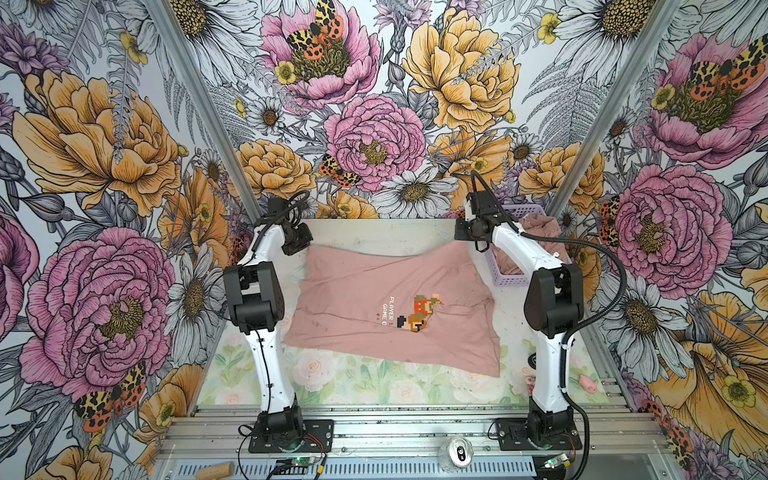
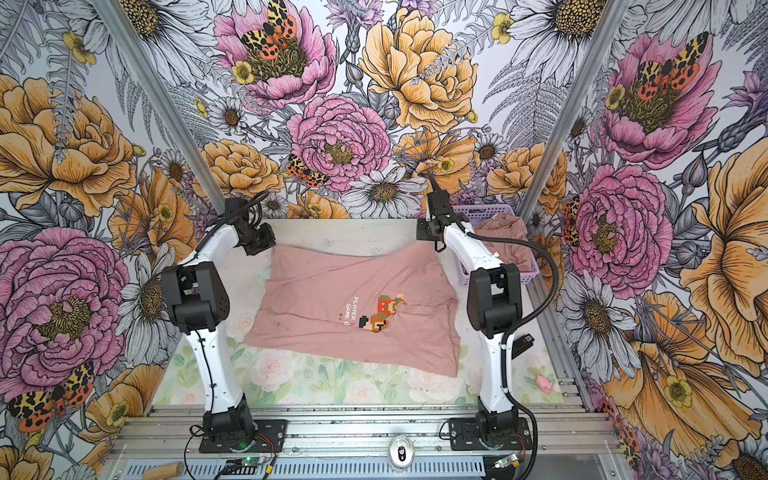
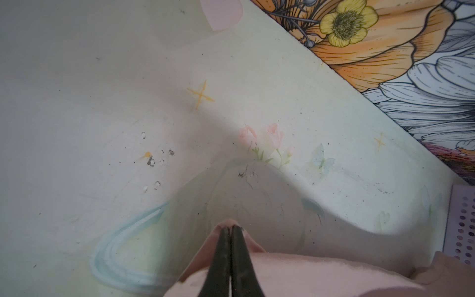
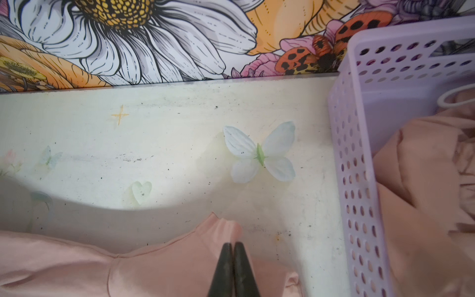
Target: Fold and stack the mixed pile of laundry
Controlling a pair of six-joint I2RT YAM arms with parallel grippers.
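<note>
A dusty-pink T-shirt [image 1: 365,286] [image 2: 328,286] with a pixel-art figure [image 1: 422,312] and white text lies spread on the table in both top views. At its far left corner my left gripper [image 1: 306,248] [image 3: 230,227] is shut, pinching the fabric edge [image 3: 308,275]. My right gripper [image 1: 468,244] [image 4: 233,244] is shut on the hem at the far right corner [image 4: 154,267]. More pink garments [image 1: 538,226] [image 4: 424,195] of the laundry pile are heaped in the lavender basket [image 1: 505,279] [image 4: 359,154]. Among them a gathered edge and a white cord [image 4: 452,99] show.
The basket stands at the back right, close to my right arm, and the floral back wall [image 4: 154,38] is just beyond both grippers. A drinks can [image 1: 459,453] and a wooden piece [image 1: 216,471] sit on the front rail. A small pink toy [image 1: 590,384] lies at the right.
</note>
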